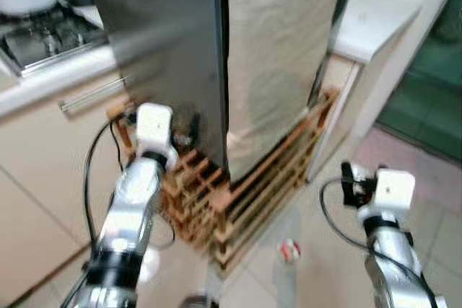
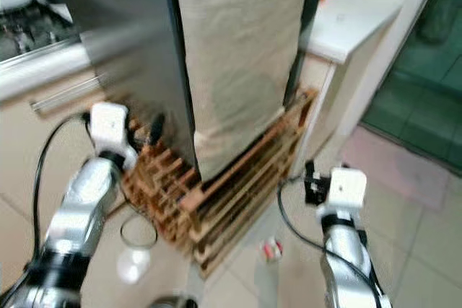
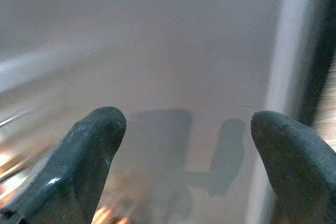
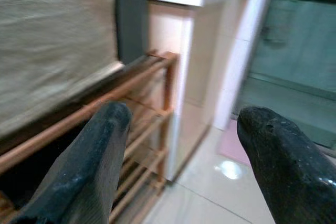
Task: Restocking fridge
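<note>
**Desk:** What dominates the frame?

**Photographer:** A tall grey steel fridge, door shut, its side draped in a beige cloth. It stands on a wooden slatted rack on the pale tiled floor, between the kitchen counter with a gas hob on the robot's left and a white worktop on its right.

**Desk:** And the arms?

**Photographer:** The left gripper is raised close to the steel door near its lower edge, fingers spread wide and holding nothing. The right gripper hangs lower, near the rack's right-hand corner, fingers likewise wide apart and empty.

**Desk:** Anything to stock?

**Photographer:** A small red-and-white object lies on the floor just in front of the rack, between the two arms. A round reflection of a light shows on the floor beside the left arm. Both are blurred.
</note>
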Robot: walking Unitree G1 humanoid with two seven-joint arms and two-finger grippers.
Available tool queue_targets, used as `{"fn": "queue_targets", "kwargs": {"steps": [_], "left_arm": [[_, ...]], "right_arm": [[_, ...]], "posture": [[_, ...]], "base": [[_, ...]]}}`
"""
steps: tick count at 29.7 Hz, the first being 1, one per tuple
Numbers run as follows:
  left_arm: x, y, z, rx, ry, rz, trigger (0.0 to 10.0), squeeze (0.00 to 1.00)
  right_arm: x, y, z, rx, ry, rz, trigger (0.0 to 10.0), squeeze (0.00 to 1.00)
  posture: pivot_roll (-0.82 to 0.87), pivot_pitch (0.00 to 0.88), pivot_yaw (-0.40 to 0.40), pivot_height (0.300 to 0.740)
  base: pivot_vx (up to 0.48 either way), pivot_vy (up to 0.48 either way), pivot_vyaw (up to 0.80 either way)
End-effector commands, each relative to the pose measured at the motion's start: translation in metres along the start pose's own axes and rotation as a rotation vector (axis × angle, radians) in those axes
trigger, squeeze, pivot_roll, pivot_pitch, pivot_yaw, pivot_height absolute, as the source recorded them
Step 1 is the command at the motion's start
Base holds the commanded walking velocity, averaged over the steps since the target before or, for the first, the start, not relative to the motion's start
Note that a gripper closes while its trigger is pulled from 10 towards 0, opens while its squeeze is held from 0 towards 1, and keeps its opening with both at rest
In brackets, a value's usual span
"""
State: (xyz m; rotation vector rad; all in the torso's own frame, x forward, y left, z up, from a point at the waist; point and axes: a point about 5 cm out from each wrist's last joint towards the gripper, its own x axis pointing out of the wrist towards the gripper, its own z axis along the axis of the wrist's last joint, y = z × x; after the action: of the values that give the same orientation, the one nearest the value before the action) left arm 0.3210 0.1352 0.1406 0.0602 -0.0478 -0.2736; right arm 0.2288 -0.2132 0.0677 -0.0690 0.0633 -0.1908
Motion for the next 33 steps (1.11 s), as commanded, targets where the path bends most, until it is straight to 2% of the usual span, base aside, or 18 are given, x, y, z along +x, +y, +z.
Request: {"fn": "queue_targets", "kwargs": {"steps": [1,5,10,15,19,24,33], "left_arm": [[0.004,-0.006,0.005,-0.02,0.009,-0.051,10.0,0.0],[0.007,-0.021,0.015,-0.03,0.01,-0.162,10.0,0.0],[0.009,-0.031,0.023,-0.053,0.01,-0.246,10.0,0.0],[0.011,-0.028,0.028,-0.071,0.012,-0.247,10.0,0.0],[0.014,-0.029,0.027,-0.028,0.01,-0.232,10.0,0.0],[0.019,-0.03,0.028,-0.017,0.014,-0.212,10.0,0.0],[0.027,-0.045,0.016,0.02,0.04,-0.218,10.0,0.0]], "right_arm": [[0.0,0.001,-0.001,0.004,-0.007,0.001,10.0,0.0],[0.0,0.0,-0.001,0.005,-0.009,-0.004,10.0,0.0],[-0.001,-0.002,-0.004,0.003,-0.004,-0.01,10.0,0.0],[-0.001,-0.004,-0.006,0.0,0.001,-0.017,10.0,0.0],[-0.001,-0.004,-0.007,-0.003,0.001,-0.015,10.0,0.0],[-0.001,-0.005,-0.007,-0.006,0.0,-0.019,10.0,0.0],[0.0,-0.004,-0.004,-0.007,-0.011,-0.012,10.0,0.0]], "posture": [[0.04,0.0,0.021,0.74],[0.03,0.0,0.029,0.74],[0.03,0.0,0.031,0.74],[0.02,0.0,0.031,0.74],[0.02,0.0,0.033,0.74],[0.02,0.0,0.034,0.74],[0.01,0.0,0.03,0.74]], "base": [[0.0,0.0,0.0],[0.0,0.0,0.0],[0.0,0.0,0.0],[0.0,0.0,0.0],[0.0,0.0,0.0],[0.0,0.0,0.0],[0.0,0.0,0.0]]}}
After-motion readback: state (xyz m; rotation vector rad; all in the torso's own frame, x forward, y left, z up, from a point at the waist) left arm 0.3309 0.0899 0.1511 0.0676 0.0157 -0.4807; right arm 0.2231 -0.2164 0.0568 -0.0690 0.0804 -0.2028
